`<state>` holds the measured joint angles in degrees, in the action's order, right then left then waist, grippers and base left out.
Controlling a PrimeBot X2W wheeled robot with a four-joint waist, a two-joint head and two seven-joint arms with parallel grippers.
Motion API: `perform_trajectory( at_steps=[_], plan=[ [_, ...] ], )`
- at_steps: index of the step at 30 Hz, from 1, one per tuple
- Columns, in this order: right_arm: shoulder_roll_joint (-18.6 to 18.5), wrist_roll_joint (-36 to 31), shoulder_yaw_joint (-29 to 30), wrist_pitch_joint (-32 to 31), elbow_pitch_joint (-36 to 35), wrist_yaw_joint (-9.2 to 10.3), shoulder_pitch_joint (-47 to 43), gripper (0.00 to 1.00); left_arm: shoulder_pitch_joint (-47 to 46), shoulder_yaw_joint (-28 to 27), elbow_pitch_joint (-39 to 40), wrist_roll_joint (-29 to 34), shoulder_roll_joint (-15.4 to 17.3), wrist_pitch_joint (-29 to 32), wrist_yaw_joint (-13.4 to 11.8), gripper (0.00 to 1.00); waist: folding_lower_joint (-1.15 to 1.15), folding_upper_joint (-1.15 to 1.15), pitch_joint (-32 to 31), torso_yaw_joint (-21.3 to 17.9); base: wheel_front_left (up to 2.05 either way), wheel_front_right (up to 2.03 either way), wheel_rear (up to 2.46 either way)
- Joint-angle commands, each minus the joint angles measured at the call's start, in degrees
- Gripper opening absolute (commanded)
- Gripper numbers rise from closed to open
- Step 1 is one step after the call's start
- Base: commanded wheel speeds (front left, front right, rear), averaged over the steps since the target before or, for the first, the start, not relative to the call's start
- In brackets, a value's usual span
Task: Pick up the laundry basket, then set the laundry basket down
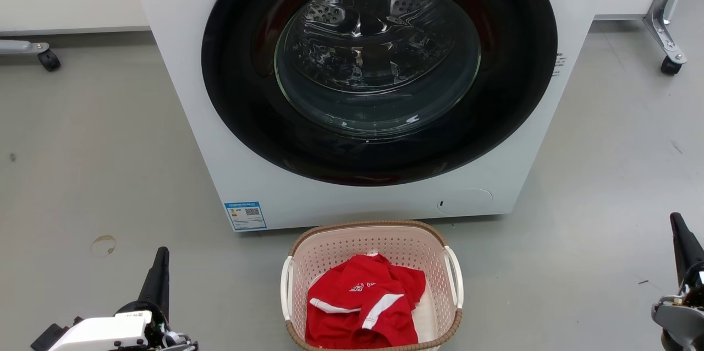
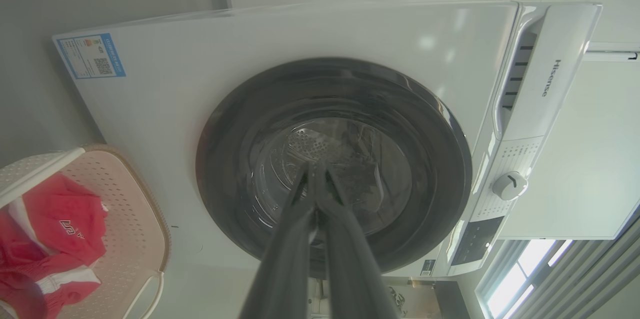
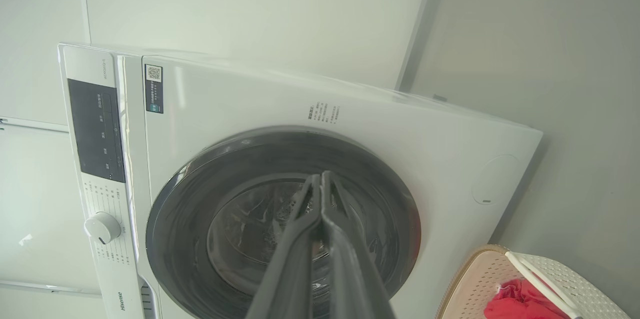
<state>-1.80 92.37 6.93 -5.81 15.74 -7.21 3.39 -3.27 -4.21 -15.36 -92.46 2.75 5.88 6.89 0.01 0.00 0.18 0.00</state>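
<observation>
- Sitting on the floor (image 1: pixel 82 147) just in front of the washing machine (image 1: pixel 181 92), the laundry basket (image 1: pixel 385 246) holds a red garment (image 1: pixel 363 301). Which step is this?
- It can't be settled. A grounded basket fits the wait before lifting or the rest after setting down. The left tool (image 2: pixel 316 170) and right tool (image 3: pixel 320 179) flank it, well apart from it, both clenched on nothing.
- How do you know they're clenched?
- Each wrist view shows fingertips meeting. The head view gives the basket's white handles (image 1: pixel 454 279). If a lift is due, the fingers must part there.
</observation>
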Motion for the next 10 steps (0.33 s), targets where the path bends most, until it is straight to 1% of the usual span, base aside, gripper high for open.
perform_trajectory(
  at_steps=[1, 10],
  plan=[
    [-1.3, 0.0, -0.7, -0.4, -1.7, -0.28, 2.8, 0.00, -2.9, -2.0, 1.3, 0.0, 0.4, 0.3, 0.6, 0.00, 0.00, 0.00, 0.0, 0.0, 0.00, 0.00, 0.00],
    [-1.3, 0.0, -0.7, -0.5, -1.7, -0.28, 2.8, 0.00, -2.9, -2.0, 1.3, 0.0, 0.4, 0.4, 0.6, 0.00, 0.00, 0.00, 0.0, 0.0, 0.00, 0.00, 0.00]
  ],
)
